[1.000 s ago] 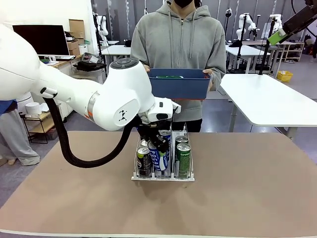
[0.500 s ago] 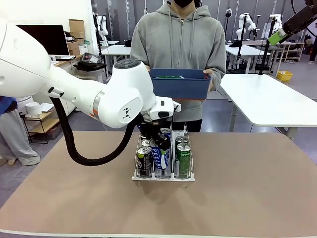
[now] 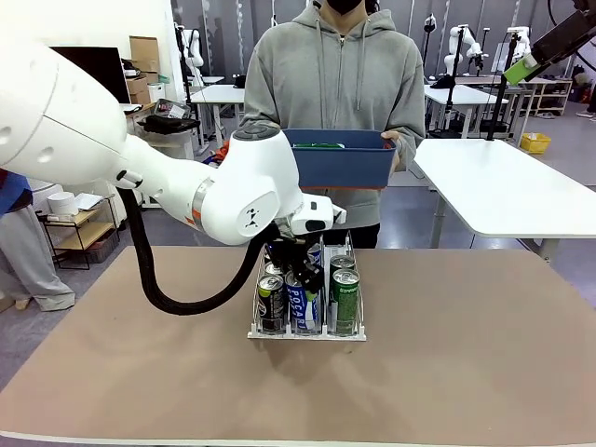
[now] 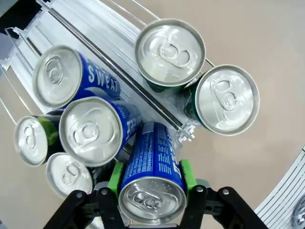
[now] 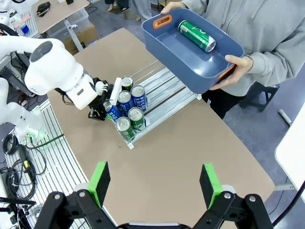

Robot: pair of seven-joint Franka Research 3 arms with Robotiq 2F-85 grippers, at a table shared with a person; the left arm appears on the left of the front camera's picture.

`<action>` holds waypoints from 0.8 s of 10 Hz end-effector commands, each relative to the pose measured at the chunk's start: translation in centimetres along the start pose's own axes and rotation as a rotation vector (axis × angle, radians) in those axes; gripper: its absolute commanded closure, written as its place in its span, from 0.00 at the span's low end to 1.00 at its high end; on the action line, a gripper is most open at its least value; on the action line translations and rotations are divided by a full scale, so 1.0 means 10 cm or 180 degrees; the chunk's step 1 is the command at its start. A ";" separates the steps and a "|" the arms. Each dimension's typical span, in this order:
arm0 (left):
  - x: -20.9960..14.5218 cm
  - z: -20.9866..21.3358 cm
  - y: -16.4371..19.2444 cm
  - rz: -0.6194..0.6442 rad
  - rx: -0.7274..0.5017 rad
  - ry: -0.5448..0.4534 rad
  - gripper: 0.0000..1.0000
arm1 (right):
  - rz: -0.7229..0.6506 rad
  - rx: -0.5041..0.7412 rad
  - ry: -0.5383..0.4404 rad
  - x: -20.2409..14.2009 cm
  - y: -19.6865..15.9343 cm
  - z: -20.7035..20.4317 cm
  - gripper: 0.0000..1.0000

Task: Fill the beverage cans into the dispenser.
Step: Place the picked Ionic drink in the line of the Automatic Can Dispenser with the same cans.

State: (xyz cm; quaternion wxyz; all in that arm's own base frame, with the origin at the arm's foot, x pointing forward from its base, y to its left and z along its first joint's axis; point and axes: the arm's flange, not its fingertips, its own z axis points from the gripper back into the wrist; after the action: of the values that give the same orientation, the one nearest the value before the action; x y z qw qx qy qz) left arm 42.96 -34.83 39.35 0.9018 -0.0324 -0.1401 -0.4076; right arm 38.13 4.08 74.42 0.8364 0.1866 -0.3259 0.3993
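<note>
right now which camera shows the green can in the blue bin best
The right wrist view: it looks into the blue bin and shows the green can whole, on its side. The front view catches a green sliver above the rim. The left wrist view faces the rack.

Left arm is all chunky glossy white shells with rounded joints. There's a grey cap on the top one, an orange ring at a seam and a little black logo on the side. A fat black cable comes off it. Left jaws are black with bright green pads and round pivot bolts; the right jaws match, green pads too. The person wears a grey hoodie with drawstrings.
</note>
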 end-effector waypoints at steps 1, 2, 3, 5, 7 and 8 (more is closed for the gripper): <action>0.11 -0.03 0.00 -0.0071 0.0086 0.0045 0.43 | 0.0000 0.0005 0.0011 0.00 0.01 -0.02 0.00; 0.10 -0.04 -0.01 -0.0074 0.0089 0.0062 0.43 | 0.0000 0.0005 0.0011 0.00 0.01 -0.02 0.00; 0.08 -0.03 -0.03 -0.0065 0.0078 0.0106 0.43 | 0.0000 0.0005 0.0011 0.00 0.01 -0.02 0.00; 0.06 -0.01 -0.04 -0.0057 -0.0006 0.0039 0.43 | 0.0000 0.0005 0.0011 0.00 0.01 -0.02 0.00; 0.06 -0.01 -0.04 -0.0057 -0.0006 0.0039 0.43 | 0.0000 0.0005 0.0011 0.00 0.01 -0.02 0.00; 0.06 -0.01 -0.04 -0.0057 -0.0006 0.0039 0.43 | 0.0000 0.0005 0.0011 0.00 0.01 -0.02 0.00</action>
State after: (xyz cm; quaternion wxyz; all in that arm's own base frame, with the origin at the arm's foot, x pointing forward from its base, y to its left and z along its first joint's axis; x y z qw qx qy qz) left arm 42.90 -35.79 39.43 0.8985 -0.0292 -0.1305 -0.4182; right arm 38.13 4.08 74.41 0.8364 0.1866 -0.3259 0.3993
